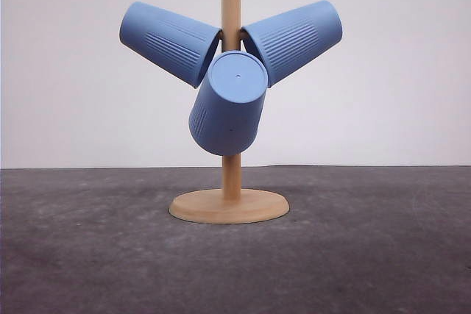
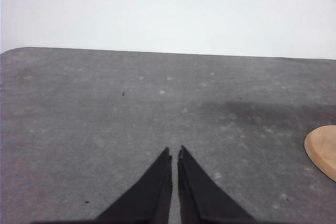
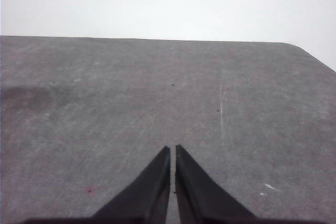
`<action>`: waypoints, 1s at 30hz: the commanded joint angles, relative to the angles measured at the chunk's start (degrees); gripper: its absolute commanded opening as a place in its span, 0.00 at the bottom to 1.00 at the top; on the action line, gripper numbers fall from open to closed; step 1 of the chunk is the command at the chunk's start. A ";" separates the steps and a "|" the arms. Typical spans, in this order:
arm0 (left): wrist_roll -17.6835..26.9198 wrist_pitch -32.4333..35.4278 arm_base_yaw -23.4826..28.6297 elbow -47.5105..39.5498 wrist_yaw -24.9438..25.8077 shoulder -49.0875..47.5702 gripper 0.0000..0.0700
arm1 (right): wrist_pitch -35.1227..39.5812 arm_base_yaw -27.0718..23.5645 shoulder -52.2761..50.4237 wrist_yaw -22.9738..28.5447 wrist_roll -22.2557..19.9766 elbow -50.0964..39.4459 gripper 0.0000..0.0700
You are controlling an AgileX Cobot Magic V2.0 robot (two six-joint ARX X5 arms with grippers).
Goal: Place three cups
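Both grippers (image 2: 174, 153) (image 3: 172, 150) pressed together, empty, apart from cups (image 1: 229, 103) on rack (image 1: 230, 145).

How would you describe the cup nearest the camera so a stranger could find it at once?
Find the wooden stand on the grey table. Three blue cups hang around its pole. Pick the lowest, middle cup: unlike the left cup and right cup, angled sideways, its flat round base faces you.

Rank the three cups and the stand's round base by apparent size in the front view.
1. Middle cup, though it points toward the camera, so nearness may inflate it.
2. Left cup and right cup, alike.
3. Wooden base, a thin disc seen nearly edge-on.
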 commanded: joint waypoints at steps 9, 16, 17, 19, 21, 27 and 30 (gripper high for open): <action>0.00 0.50 0.02 -0.83 0.13 -0.07 0.00 | 0.61 -0.07 0.04 0.04 0.74 -0.11 0.02; 0.00 0.49 0.02 -0.83 0.13 -0.07 0.00 | 0.61 -0.09 0.04 0.04 0.74 -0.11 0.02; 0.00 0.50 0.02 -0.83 0.13 -0.07 0.00 | 0.61 -0.08 0.04 0.04 0.74 -0.11 0.02; 0.00 0.49 0.02 -0.83 0.13 -0.07 0.00 | 0.60 -0.08 0.04 0.04 0.74 -0.11 0.02; 0.00 0.50 0.02 -0.83 0.13 -0.07 0.00 | 0.60 -0.09 0.04 0.04 0.74 -0.11 0.02; 0.00 0.50 0.02 -0.83 0.13 -0.07 0.00 | 0.60 -0.09 0.04 0.04 0.74 -0.11 0.02; 0.00 0.49 0.02 -0.83 0.13 -0.07 0.00 | 0.60 -0.09 0.04 0.04 0.74 -0.11 0.02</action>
